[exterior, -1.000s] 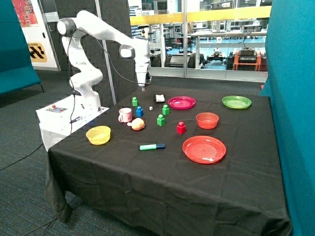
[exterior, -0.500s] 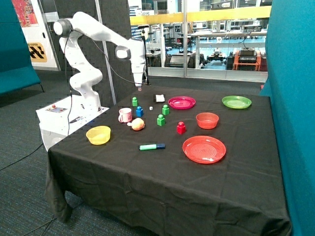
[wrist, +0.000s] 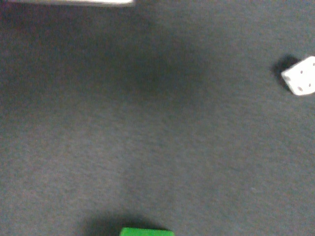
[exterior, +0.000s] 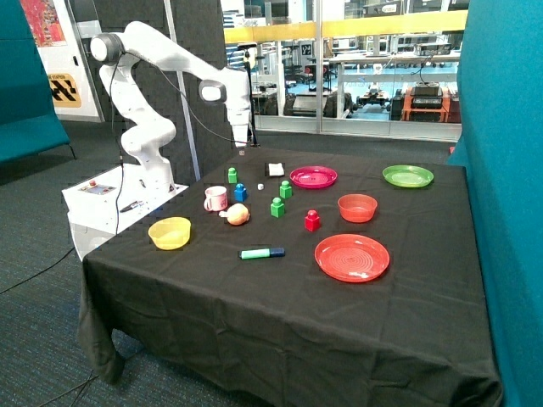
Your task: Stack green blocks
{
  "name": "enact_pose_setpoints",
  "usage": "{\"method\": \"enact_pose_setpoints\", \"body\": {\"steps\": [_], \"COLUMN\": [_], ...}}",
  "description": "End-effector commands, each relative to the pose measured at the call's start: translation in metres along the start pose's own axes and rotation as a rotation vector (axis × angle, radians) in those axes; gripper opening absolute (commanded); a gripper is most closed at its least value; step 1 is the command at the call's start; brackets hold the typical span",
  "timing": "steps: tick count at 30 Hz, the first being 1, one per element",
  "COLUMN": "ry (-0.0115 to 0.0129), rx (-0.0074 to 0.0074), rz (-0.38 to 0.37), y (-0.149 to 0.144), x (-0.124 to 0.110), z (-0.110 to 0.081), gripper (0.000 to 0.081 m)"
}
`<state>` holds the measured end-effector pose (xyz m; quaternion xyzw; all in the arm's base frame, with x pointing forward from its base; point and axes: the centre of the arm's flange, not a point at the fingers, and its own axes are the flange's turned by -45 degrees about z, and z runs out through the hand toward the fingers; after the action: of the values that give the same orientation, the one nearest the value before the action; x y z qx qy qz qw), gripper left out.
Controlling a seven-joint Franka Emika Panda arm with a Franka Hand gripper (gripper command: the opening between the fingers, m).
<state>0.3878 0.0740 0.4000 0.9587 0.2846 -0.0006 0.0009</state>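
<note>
The claw (exterior: 242, 152) hangs in the air above the far side of the black-clothed table (exterior: 280, 314), near the edge closest to the robot's base, and carries nothing that can be seen. Whether it is released or clenched cannot be told: its tip is tiny in the outside view and does not appear in the wrist view.

Almost straight below it, slightly toward the table's middle, stands the nearest green block (exterior: 232, 175), alone on the cloth; the wrist view catches only a sliver of it (wrist: 146, 231). Just past that block lie a small white die (exterior: 260, 186) (wrist: 300, 76) and a blue block (exterior: 240, 192), with a pink mug (exterior: 215, 198) beside the blue one. A little farther from the claw a second green block (exterior: 286, 189) stands on its own, and beyond it the third green block (exterior: 277, 207), also single. None of the three is stacked; all are apart from one another.

A small white-and-black object (exterior: 275, 169) and a pink plate (exterior: 313, 176) sit off to the side of the claw. Farther out are a peach-coloured ball-like object (exterior: 238, 214), a red block (exterior: 312, 220), an orange bowl (exterior: 357, 207), a yellow bowl (exterior: 170, 232), a green marker pen (exterior: 262, 253), a red plate (exterior: 352, 257) and, well away, a green plate (exterior: 408, 175).
</note>
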Motion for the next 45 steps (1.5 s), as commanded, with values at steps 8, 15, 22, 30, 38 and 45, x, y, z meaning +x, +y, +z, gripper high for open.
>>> {"method": "enact_pose_setpoints", "body": {"steps": [8,15,22,30,38,45], "ry": [0.0017,0.0017,0.0017,0.0017,0.0017,0.0017], "rx": [0.0014,0.0014,0.0014,0.0014,0.0014,0.0013], "rz": [-0.062,-0.050,-0.046,-0.059,-0.085,-0.092], "y": [-0.025,-0.022,-0.020,-0.028,-0.042,-0.046], "x": [-0.004,-0.015,-0.019,-0.025,-0.035,-0.045], "z": [0.027,0.041,0.046,0.051,0.055,0.057], "gripper": [0.0526,0.0607,0.0625,0.0680,0.0629,0.0621]}}
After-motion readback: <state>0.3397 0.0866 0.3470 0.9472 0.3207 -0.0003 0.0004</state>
